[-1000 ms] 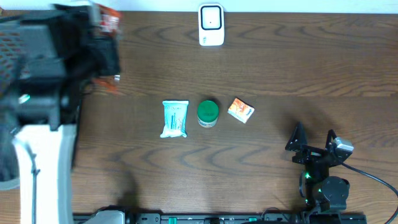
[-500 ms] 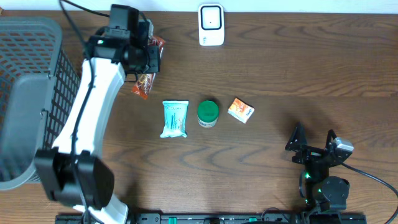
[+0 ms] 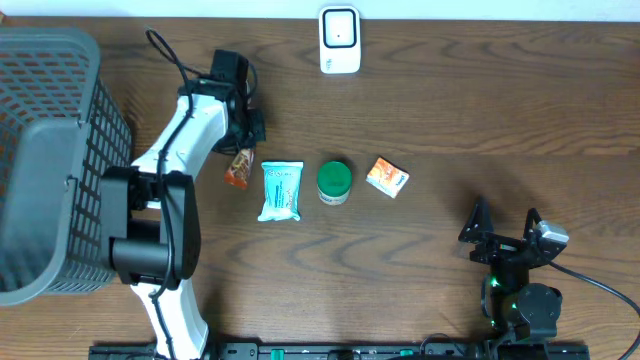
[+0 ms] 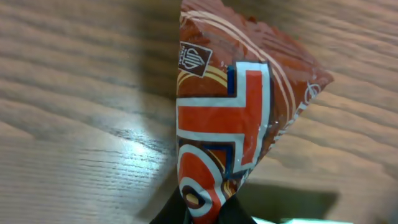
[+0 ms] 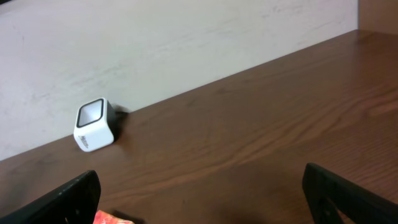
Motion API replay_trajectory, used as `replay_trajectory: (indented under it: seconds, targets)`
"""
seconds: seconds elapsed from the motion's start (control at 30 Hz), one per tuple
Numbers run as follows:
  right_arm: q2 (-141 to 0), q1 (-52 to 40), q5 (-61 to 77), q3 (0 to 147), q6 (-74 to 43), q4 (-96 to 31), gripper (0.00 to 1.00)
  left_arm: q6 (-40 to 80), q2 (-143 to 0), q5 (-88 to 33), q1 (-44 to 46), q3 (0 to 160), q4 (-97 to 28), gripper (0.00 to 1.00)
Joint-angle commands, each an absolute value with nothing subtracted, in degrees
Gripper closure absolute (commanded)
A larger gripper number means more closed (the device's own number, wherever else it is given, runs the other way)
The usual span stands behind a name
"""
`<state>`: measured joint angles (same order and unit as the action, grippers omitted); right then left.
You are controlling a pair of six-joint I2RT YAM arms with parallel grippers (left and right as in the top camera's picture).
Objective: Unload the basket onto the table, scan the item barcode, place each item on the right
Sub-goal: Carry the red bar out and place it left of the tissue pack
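Pinching a snack packet (image 3: 238,167) just beside the pouch (image 3: 281,190), the left hand (image 3: 243,143) is low over the table and about to set it down there; the right hand (image 3: 503,222) rests spread.

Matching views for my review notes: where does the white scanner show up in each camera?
Overhead: white scanner top centre, at the far edge of the wooden table.
Left wrist: not in it; snack packet fills the frame.
Right wrist: white scanner at left, by the wall.
Shared landmark: the wooden table.
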<state>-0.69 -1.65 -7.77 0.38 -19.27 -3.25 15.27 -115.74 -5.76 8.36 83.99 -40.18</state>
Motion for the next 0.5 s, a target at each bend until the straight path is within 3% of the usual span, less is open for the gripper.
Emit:
replay_trajectory:
  seconds: [0.0, 0.17, 0.27, 0.33, 0.47]
  targets:
    - [-0.4, -2.0, -8.5, 0.3, -19.7, -3.4, 0.01, 20.3, -115.9, -4.7, 8.3, 81.7, -39.6, 0.92]
    - [-0.4, -2.0, -8.5, 0.3, -19.7, -3.4, 0.01, 20.3, -115.9, -5.0, 8.2, 79.6, -40.4, 0.92]
    - [-0.4, -2.0, -8.5, 0.3, -19.7, -3.4, 0.01, 20.2, -115.5, -4.9, 8.2, 79.6, -41.5, 0.36]
    - [-0.4, -2.0, -8.5, 0.3, -19.7, -3.4, 0.01, 20.0, -114.6, -4.9, 8.1, 79.6, -41.7, 0.07]
    - [-0.4, -2.0, -8.5, 0.3, -19.7, -3.4, 0.01, 17.4, -109.4, -4.0, 8.1, 80.1, -41.6, 0.02]
